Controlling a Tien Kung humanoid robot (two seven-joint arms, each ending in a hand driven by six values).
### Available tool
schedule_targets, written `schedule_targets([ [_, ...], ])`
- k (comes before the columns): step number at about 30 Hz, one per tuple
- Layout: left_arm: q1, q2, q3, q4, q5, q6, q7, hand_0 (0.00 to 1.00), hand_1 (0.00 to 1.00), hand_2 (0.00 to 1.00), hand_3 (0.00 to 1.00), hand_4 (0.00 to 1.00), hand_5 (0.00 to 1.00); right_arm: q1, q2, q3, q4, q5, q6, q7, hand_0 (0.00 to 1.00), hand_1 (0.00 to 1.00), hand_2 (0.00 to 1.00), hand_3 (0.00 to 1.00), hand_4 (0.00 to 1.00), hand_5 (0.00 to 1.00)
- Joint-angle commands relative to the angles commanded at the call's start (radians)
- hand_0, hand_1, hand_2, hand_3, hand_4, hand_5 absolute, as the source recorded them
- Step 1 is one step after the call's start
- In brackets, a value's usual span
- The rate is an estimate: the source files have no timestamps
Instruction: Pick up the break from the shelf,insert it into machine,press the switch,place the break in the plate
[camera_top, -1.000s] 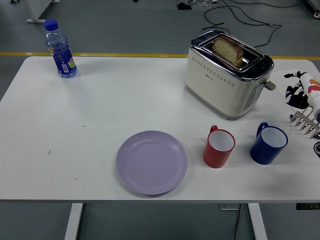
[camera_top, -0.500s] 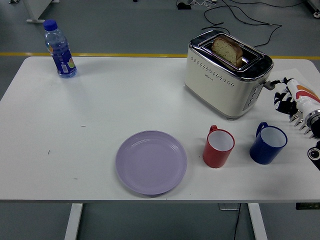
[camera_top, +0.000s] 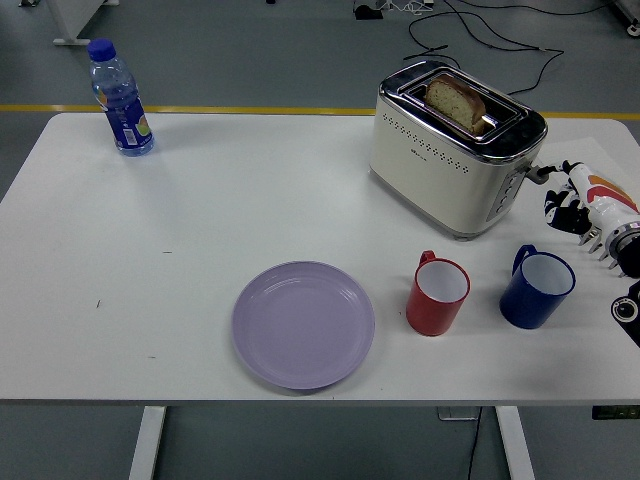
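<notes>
Right hand beside toaster lever, fingers curled, gripping nothing; bread slice upright in slot; plate on worktop.

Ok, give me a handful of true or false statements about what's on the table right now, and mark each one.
1. A slice of bread sits in the toaster slot. True.
2. The purple plate has bread on it. False: the plate is bare.
3. The red mug stands to the left of the blue mug. True.
4. The water bottle lies on its side next to the plate. False: it stands upright at the far left corner of the table.
5. The right hand is beside the toaster's lever end. True.
6. The left hand is holding the red mug. False: no left hand is in view.
</notes>
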Motion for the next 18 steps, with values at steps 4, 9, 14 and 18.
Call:
schedule_targets([
  [4, 0.0, 0.0, -0.001, 0.0, 0.001, 0.0, 0.001, 0.667, 0.591, 0.625, 0.647, 0.377, 0.998, -0.001, 0.005, -0.006, -0.01, 0.003, 0.003, -0.001, 0.173, 0.209, 0.328, 0.81, 0.49, 0.033],
  [9, 0.001, 0.0, -0.001, 0.0, 0.001, 0.0, 0.001, 0.667, 0.591, 0.625, 0.647, 0.377, 0.998, 0.001, 0.011, -0.013, -0.024, 0.006, 0.005, -0.002, 0.173, 0.208, 0.328, 0.81, 0.491, 0.036],
  [14, -0.001, 0.0, 0.0, 0.0, 0.001, -0.001, 0.0, 0.667, 0.591, 0.624, 0.648, 0.378, 0.998, 0.005, 0.018, -0.024, -0.048, 0.011, 0.005, -0.002, 0.172, 0.209, 0.327, 0.81, 0.491, 0.037],
  [18, -0.002, 0.0, 0.001, 0.0, -0.001, 0.0, 0.0, 0.667, 0.591, 0.624, 0.648, 0.378, 0.998, 0.008, 0.024, -0.028, -0.064, 0.011, 0.006, -0.001, 0.172, 0.209, 0.327, 0.81, 0.491, 0.037],
])
